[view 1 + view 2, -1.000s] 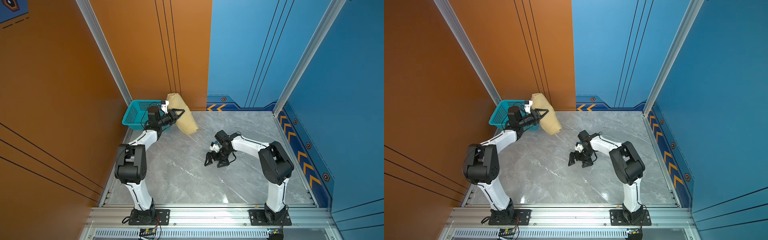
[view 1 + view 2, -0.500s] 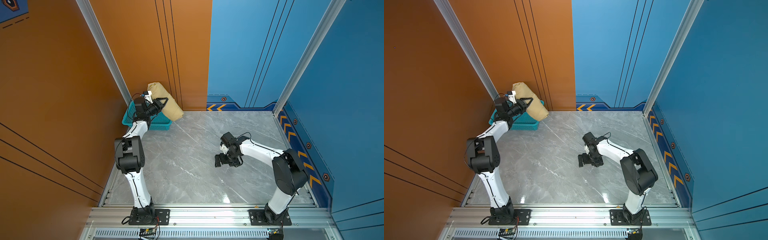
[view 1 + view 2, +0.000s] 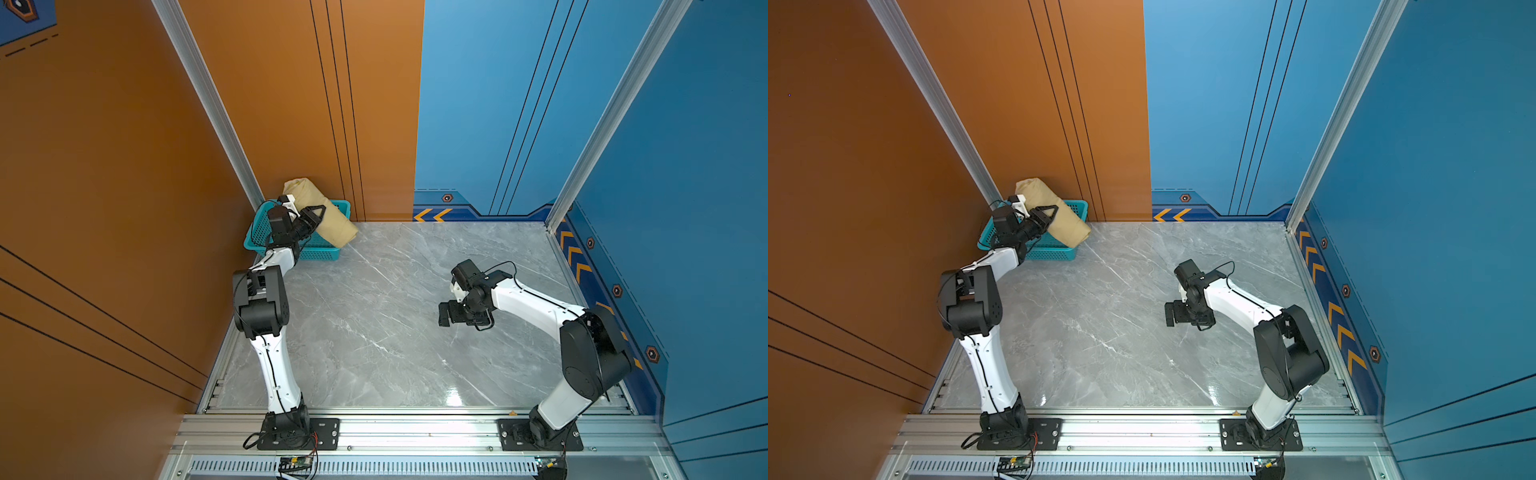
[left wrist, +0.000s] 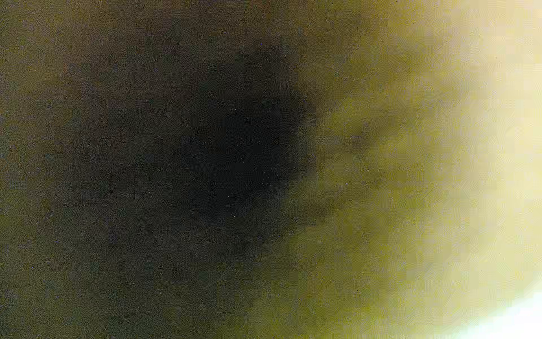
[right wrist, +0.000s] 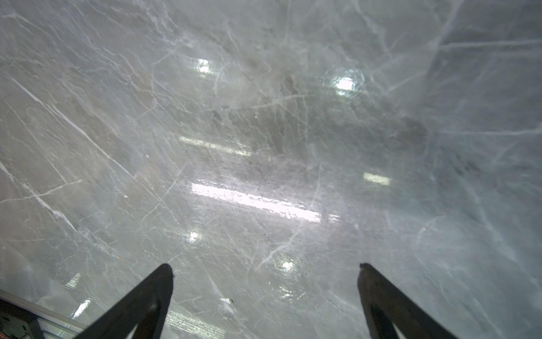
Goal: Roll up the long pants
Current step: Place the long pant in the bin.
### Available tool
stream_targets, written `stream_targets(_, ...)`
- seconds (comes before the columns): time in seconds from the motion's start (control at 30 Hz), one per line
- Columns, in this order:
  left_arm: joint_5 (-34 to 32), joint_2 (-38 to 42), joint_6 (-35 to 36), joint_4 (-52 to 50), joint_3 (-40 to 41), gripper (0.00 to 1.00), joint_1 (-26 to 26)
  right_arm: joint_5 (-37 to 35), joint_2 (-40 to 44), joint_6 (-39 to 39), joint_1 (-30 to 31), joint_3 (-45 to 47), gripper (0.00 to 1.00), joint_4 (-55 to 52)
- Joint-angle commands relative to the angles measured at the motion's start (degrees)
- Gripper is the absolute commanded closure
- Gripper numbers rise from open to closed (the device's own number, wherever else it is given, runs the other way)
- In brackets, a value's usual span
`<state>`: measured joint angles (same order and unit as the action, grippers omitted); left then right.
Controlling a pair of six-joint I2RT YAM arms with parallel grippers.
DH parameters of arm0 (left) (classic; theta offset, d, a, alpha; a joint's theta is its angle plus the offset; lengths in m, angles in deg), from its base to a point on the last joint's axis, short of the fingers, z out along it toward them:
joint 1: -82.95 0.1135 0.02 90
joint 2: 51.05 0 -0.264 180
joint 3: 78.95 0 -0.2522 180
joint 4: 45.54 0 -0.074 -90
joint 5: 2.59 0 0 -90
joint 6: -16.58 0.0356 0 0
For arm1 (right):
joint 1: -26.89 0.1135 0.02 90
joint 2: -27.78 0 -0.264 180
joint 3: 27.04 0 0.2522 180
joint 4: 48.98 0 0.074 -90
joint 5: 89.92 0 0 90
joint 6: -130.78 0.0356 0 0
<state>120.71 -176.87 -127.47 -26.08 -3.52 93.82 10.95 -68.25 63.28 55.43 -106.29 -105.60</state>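
my left pincer (image 3: pixel 314 217) grips the pants (image 3: pixel 334 222), a tan roll held tilted over the teal basket (image 3: pixel 322 252) at the bench's (image 3: pixel 374 332) far left corner; can't tell if the roll touches the rim. left wrist view is all blurred cloth. my right pincer (image 5: pixel 264 266) hangs wide open, empty, over bare bench, well apart.

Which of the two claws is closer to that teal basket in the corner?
Left. The left gripper holds the rolled long pants right over the teal basket; the right gripper hangs open above the marble table, far from it.
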Motion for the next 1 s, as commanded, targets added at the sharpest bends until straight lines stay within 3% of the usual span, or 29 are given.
stream_targets(0.0, -6.1, -2.6, -6.1, 13.6, -0.9, 1.00, 1.8, -2.2, -0.4, 0.8, -0.3, 0.3, 0.00, 0.1)
stream_targets(0.27, -17.7, -7.3, -17.0, 20.8, 6.8, 1.00, 4.1, -1.7, -1.9, 1.5, -0.5, -0.6, 0.00, -0.3)
stream_targets(0.6, -22.8, -5.0, -25.0, 18.1, 15.8, 1.00, 4.7, -2.3, -2.7, 2.0, -0.5, -3.9, 0.00, -2.1)
stream_targets(0.7, -21.3, -3.4, -25.9, 12.3, 16.2, 0.69, 4.9, -2.2, -2.7, 2.3, -0.5, -4.1, 0.00, -2.1)
stream_targets(0.77, -20.9, -2.2, -26.5, 11.7, 17.5, 0.67, 5.1, -2.0, -2.9, 2.3, -0.5, -4.2, 0.00, -2.1)
stream_targets(0.93, -20.1, 2.8, -25.5, -0.9, 19.5, 0.01, 4.7, -2.1, -2.9, 2.5, -0.5, -4.3, 0.00, -2.1)
stream_targets(0.97, -20.1, 3.7, -24.9, -4.0, 19.5, 0.01, 4.6, -2.0, -3.0, 2.5, -0.5, -4.4, 0.00, -2.2)
